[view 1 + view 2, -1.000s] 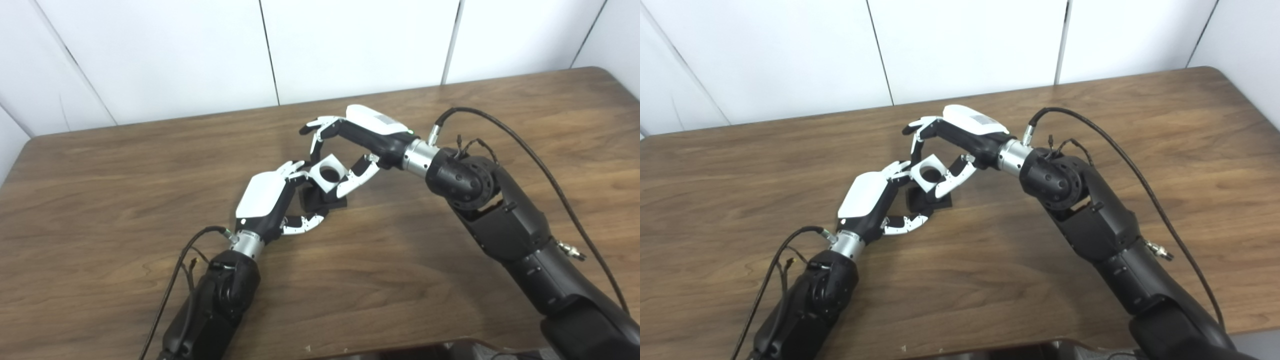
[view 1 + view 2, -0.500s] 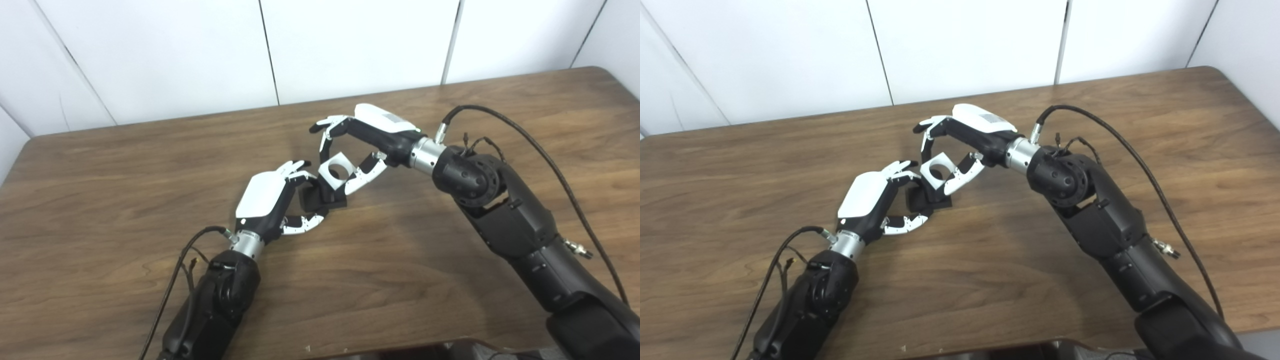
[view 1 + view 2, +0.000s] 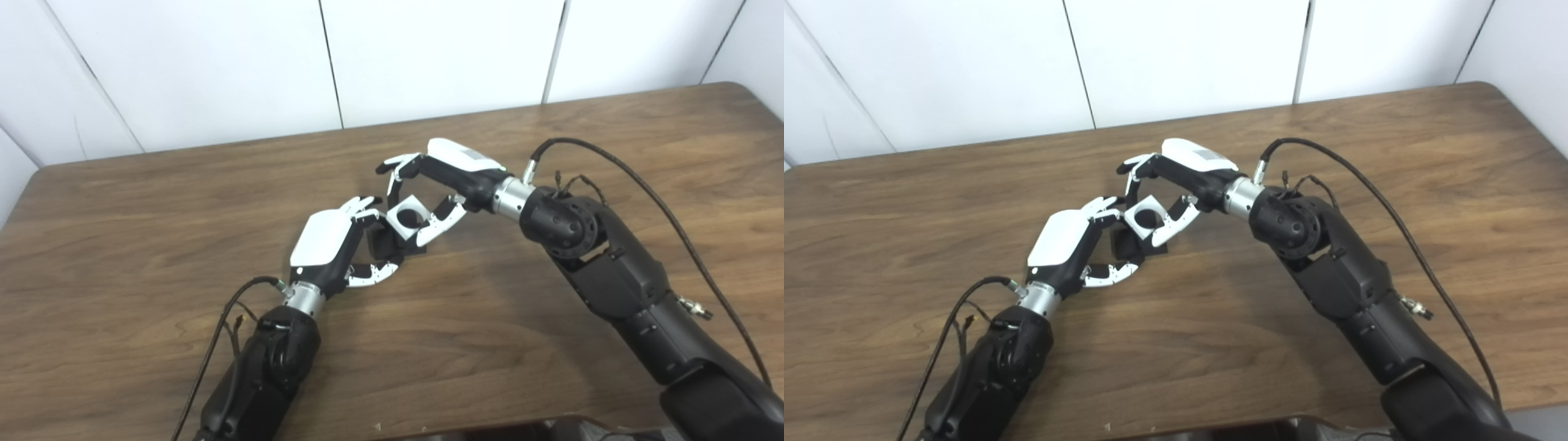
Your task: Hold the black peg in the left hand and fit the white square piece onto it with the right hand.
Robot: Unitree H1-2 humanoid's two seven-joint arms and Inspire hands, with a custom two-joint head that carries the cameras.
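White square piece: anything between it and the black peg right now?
Nothing visible. The right hand holds the white square piece directly over the black peg, gripped by the left hand.

White square piece (image 3: 407,217) (round hole through it), tilted, sits atop the black peg (image 3: 388,242).

I see a brown wood-grain table (image 3: 122,202) with rounded far corners, its far edge against a white panelled wall (image 3: 429,55) with dark vertical seams; even light.

White-shelled hands, black cabled arms
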